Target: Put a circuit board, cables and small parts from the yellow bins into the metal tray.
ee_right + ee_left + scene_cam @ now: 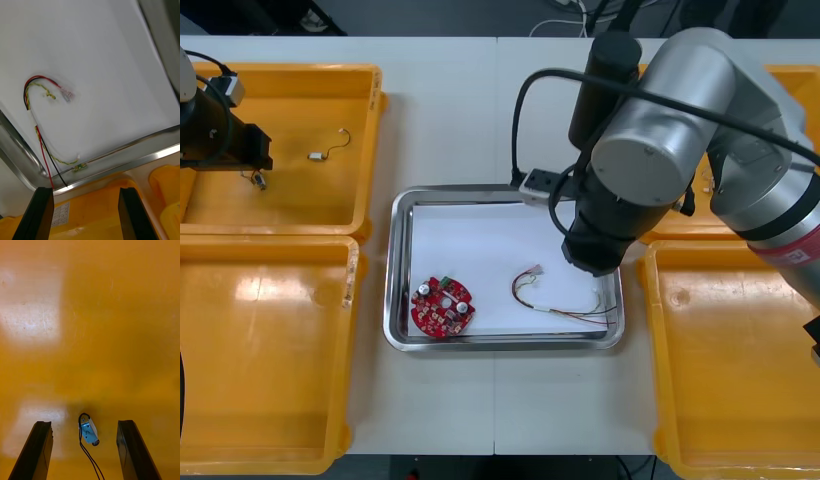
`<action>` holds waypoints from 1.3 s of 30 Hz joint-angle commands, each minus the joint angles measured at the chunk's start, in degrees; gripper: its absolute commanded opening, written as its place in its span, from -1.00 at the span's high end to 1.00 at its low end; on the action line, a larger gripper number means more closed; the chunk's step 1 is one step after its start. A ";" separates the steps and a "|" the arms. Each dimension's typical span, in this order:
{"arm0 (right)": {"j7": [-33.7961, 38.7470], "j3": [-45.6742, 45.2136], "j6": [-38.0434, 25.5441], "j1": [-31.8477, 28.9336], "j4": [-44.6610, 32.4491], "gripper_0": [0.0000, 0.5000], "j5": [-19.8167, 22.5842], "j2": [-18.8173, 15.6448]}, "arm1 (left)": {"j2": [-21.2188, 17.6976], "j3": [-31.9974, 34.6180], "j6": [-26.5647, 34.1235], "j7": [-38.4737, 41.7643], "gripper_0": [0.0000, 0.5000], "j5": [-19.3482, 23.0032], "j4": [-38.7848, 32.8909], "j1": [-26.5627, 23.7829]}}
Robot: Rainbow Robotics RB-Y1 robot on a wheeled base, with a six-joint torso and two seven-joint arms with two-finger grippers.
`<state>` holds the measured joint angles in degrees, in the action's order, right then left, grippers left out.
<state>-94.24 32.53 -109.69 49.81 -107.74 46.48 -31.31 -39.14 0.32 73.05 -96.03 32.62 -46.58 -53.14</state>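
The metal tray [402, 262], white inside, holds a round red circuit board [442, 306] and a red and yellow cable [560, 300]. My right arm [630, 190] hangs over the tray's right side. In its wrist view the right gripper [84, 193] is open with nothing between the fingers, above the tray's rim [123, 155], and the cable [41, 90] lies beyond it. My left gripper [254, 168] is low in the far left yellow bin [300, 210]. It is open [84, 423] around a small metal part [89, 432] with a black lead, which lies on the bin floor.
A second small metal part [320, 155] with a thin lead lies farther right in the far left bin. The near left bin [260, 350] and near right bin [740, 360] flank the tray. A yellow bin's edge [97, 210] shows under the right fingers.
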 commanded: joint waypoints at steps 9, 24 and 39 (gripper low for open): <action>-0.59 -12.94 -0.31 6.09 -1.51 -1.00 2.04 -3.93 | -0.41 -0.58 -2.21 -9.53 -1.00 1.22 -0.71 1.46; -1.56 -22.60 -0.31 11.80 17.91 -1.00 1.42 -8.06 | 0.65 -0.58 -5.29 -10.94 -1.00 1.83 -0.71 4.27; -2.08 -31.39 -0.31 14.44 28.81 -1.00 -12.55 -8.59 | 0.65 -0.58 -5.38 -11.11 1.00 2.98 -0.71 4.27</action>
<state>-94.24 4.56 -109.75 59.67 -82.08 35.69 -37.38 -38.91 0.32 68.38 -101.45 34.46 -46.56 -48.97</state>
